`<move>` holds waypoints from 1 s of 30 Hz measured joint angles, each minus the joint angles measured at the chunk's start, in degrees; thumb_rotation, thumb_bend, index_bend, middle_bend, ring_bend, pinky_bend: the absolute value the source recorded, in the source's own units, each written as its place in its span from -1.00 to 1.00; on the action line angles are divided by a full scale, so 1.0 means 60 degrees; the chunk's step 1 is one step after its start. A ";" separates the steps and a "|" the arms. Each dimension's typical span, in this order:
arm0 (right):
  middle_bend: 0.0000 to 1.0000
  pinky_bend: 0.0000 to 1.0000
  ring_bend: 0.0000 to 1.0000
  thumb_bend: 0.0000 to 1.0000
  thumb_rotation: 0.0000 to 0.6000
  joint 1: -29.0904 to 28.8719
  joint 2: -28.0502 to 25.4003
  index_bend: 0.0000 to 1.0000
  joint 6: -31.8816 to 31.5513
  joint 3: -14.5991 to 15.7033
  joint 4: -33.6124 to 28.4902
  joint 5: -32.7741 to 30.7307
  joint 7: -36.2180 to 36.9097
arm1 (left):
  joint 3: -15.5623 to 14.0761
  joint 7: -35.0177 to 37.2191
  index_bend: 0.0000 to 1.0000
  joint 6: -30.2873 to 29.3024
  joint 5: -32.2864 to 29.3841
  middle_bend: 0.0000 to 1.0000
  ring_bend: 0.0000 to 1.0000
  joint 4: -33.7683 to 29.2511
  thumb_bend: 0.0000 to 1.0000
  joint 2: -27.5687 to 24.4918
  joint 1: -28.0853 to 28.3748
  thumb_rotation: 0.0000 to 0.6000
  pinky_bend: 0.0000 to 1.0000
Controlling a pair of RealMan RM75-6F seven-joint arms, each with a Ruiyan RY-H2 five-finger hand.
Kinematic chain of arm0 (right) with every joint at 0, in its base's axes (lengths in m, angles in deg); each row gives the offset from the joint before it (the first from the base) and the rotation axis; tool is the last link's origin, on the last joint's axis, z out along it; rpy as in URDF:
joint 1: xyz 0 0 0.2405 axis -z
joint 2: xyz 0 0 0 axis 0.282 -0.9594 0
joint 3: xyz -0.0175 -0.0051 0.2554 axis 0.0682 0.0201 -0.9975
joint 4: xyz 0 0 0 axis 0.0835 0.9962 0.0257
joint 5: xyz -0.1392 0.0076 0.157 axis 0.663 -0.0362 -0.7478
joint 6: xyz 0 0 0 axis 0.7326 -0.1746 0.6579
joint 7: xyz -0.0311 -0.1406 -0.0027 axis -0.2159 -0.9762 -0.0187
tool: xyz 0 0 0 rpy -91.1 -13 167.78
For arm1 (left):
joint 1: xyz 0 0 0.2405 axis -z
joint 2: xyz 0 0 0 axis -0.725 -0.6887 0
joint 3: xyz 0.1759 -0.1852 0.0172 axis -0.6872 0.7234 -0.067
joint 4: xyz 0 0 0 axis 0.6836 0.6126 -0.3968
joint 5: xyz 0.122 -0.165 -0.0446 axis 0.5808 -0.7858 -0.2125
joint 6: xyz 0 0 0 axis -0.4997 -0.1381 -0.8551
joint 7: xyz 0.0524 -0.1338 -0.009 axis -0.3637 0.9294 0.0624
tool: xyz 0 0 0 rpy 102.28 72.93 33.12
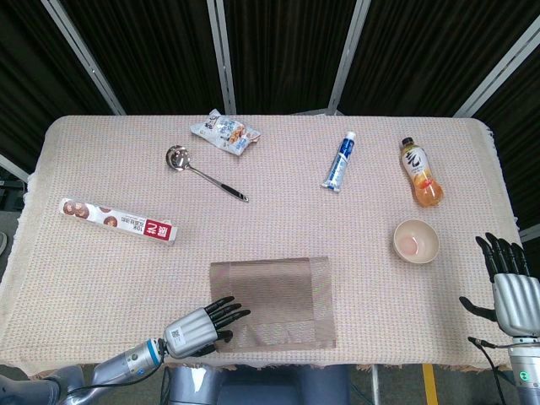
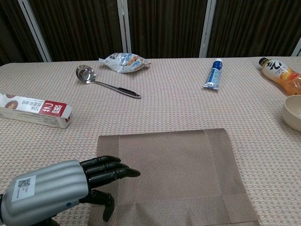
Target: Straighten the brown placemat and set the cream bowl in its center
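The brown placemat (image 1: 274, 302) (image 2: 174, 172) lies flat near the table's front edge, roughly square with it. My left hand (image 1: 198, 326) (image 2: 61, 186) rests its dark fingertips on the mat's near left corner, fingers extended and nothing gripped. The cream bowl (image 1: 416, 241) (image 2: 293, 112) stands upright on the tablecloth to the right of the mat, apart from it. Off the table's right front corner my right hand (image 1: 509, 285) hovers with fingers spread upward, empty, a short way from the bowl.
Around the table lie a long red and white box (image 1: 118, 220) at left, a metal ladle (image 1: 201, 171), a snack bag (image 1: 224, 133), a blue and white tube (image 1: 339, 160) and an orange drink bottle (image 1: 421, 173) lying at back right.
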 measured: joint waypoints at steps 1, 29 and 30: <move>-1.00 -1.00 -1.00 -1.00 1.00 -0.0002 -0.0003 -1.00 0.0004 -0.0007 -0.0002 -0.0003 0.0002 | 0.0008 -0.0030 -0.08 -0.0029 0.0007 -1.00 -1.00 -0.0023 -0.44 -0.0045 0.0010 1.00 -1.00; -1.00 -1.00 -1.00 -1.00 1.00 0.0017 -0.0059 -1.00 0.0067 -0.0012 -0.0061 -0.0007 -0.0029 | 0.0106 -0.0173 -0.08 0.0198 -0.0211 -1.00 -1.00 -0.0186 -0.44 -0.0006 0.0140 1.00 -1.00; -1.00 -1.00 -1.00 -1.00 1.00 0.0016 -0.0059 -1.00 0.0074 -0.0010 -0.0058 -0.0007 -0.0032 | 0.0122 -0.0174 -0.08 0.0217 -0.0229 -1.00 -1.00 -0.0159 -0.44 0.0034 0.0144 1.00 -1.00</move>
